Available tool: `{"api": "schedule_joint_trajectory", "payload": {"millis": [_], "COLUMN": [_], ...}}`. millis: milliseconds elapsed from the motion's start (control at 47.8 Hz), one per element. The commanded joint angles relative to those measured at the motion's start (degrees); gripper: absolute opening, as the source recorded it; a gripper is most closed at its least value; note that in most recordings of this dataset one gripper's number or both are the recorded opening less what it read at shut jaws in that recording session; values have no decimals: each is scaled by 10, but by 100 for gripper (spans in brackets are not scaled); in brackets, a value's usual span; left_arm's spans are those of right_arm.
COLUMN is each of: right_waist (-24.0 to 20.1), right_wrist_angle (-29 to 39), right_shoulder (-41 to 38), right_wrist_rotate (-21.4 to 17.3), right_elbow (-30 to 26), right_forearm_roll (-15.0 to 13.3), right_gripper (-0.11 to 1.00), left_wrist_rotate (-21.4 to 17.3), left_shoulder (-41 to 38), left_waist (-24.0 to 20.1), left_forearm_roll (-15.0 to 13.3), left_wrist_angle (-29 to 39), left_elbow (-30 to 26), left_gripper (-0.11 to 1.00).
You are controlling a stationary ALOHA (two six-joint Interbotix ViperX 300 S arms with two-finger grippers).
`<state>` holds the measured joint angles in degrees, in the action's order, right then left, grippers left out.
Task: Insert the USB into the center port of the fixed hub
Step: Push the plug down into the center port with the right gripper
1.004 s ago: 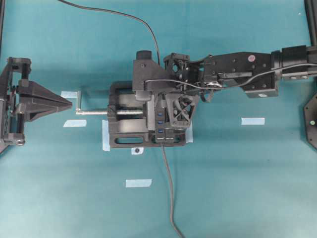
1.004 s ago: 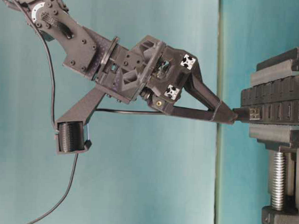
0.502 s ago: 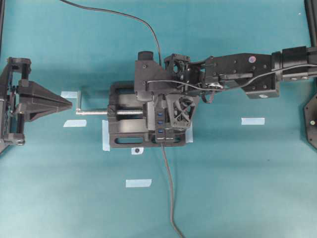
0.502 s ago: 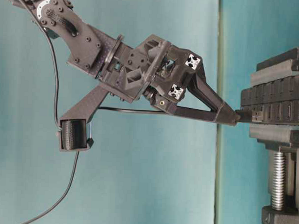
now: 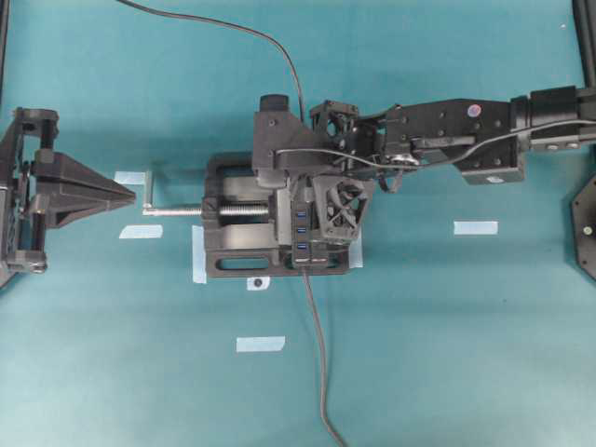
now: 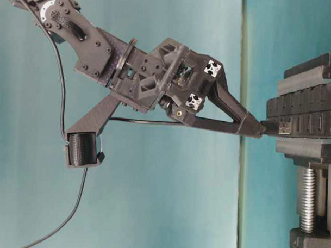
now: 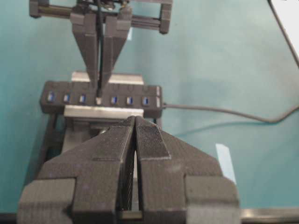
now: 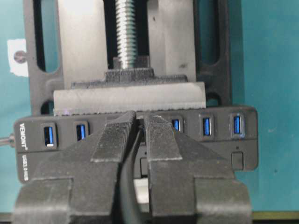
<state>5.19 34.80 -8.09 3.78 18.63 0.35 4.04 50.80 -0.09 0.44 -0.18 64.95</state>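
Note:
The fixed hub (image 5: 301, 233) (image 6: 304, 115) (image 7: 100, 98) (image 8: 42, 140) is clamped in a black vise. My right gripper (image 6: 261, 129) (image 7: 98, 91) (image 8: 140, 119) is shut on the USB (image 6: 274, 128), a small black plug. Its silver end (image 7: 98, 100) sits at the center port, between three blue slots on either side. Part of the silver shell shows outside the hub. The plug and the right fingertips hide the center port itself. The plug's thin cable (image 8: 128, 186) runs back between the right fingers. Far left of the vise, my left gripper (image 5: 126, 196) (image 7: 135, 123) is shut and holds nothing.
The vise (image 5: 233, 261) has a silver screw and handle (image 5: 172, 210) pointing at my left gripper. The hub's own cable (image 5: 317, 354) trails to the table's near edge. The USB's cable (image 5: 233, 28) loops off the far edge. Pale tape strips (image 5: 475, 227) lie on the teal table.
My right gripper has edged a little closer to the hub with the plug. The left arm has not moved.

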Motion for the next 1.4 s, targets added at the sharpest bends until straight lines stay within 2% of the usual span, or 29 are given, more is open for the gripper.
{"api": "schedule_joint_trajectory", "payload": {"millis": [0, 418, 942, 1381], "right_waist": [1, 4, 3, 4], "right_wrist_angle": [7, 26, 31, 28], "right_shoulder": [10, 9, -7, -12], "right_wrist_rotate": [1, 3, 6, 6], "right_elbow": [-6, -15, -34, -25], "right_forearm_roll": [-1, -11, -8, -7], "right_gripper": [5, 5, 5, 5], "left_wrist_rotate": [1, 1, 1, 1], "left_shoulder": [-3, -3, -2, -2], "left_waist": [0, 0, 0, 0], "left_forearm_roll": [1, 1, 1, 1], "left_wrist_angle": [-4, -4, -6, -5], "left_elbow": [-5, -4, -4, -4], "left_gripper": [1, 1, 1, 1]}}
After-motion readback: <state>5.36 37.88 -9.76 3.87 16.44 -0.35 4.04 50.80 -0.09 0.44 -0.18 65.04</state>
